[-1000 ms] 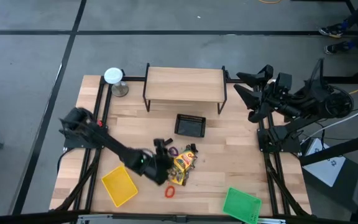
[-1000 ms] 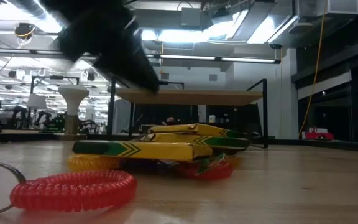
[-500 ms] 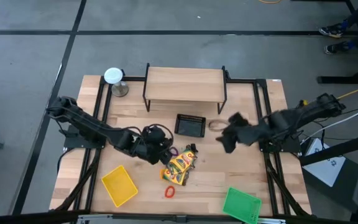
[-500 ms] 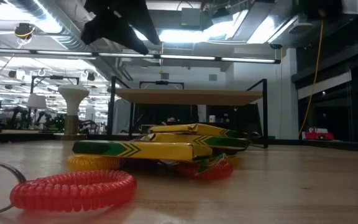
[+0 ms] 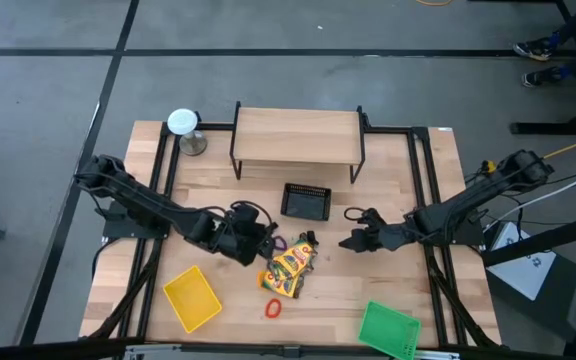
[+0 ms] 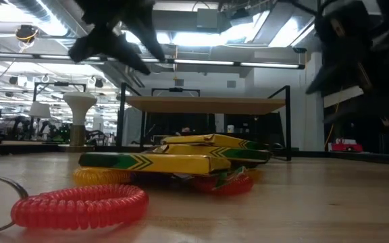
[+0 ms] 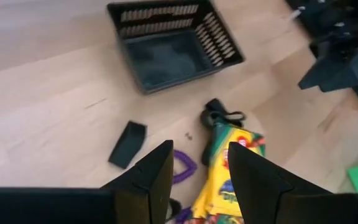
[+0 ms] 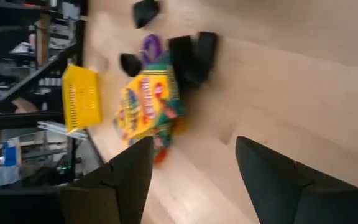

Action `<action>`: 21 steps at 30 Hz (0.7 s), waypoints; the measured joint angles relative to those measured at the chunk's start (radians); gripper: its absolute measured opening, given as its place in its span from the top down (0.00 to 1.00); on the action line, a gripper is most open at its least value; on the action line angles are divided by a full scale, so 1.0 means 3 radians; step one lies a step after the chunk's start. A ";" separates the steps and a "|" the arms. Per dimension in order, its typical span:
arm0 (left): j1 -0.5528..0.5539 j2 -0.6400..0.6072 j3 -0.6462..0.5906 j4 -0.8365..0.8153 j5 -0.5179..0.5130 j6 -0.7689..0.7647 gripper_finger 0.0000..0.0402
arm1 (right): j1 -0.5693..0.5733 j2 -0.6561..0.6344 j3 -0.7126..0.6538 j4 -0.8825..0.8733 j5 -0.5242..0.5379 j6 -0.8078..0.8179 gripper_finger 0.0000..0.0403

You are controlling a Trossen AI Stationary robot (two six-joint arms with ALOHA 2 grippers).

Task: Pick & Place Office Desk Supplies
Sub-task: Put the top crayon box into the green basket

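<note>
Two open tools (image 5: 258, 232) (image 5: 353, 240) flanking crayon packs (image 5: 290, 268)

The wooden surface (image 5: 388, 290) stood on a grey floor (image 5: 268, 80) crossed by dark lines. A low wooden shelf (image 5: 297, 135) on black legs sat at its far side. Beyond it, the low view showed an open hall with bright ceiling strip lights (image 6: 235, 64), exposed ducts, and dark windows (image 6: 356, 115) to the right.
</note>
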 joint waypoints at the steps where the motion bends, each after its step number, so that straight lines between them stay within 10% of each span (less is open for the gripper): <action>1: 0.0001 -0.0001 -0.0050 0.0042 0.0028 -0.0041 0.63 | -0.0002 0.0012 -0.0004 -0.0002 0.0007 0.0000 0.43; 21: -0.0039 -0.0943 -0.1157 0.0380 -0.0006 -0.0424 0.63 | -0.0185 0.1222 0.0594 0.0403 -0.0443 0.0071 0.43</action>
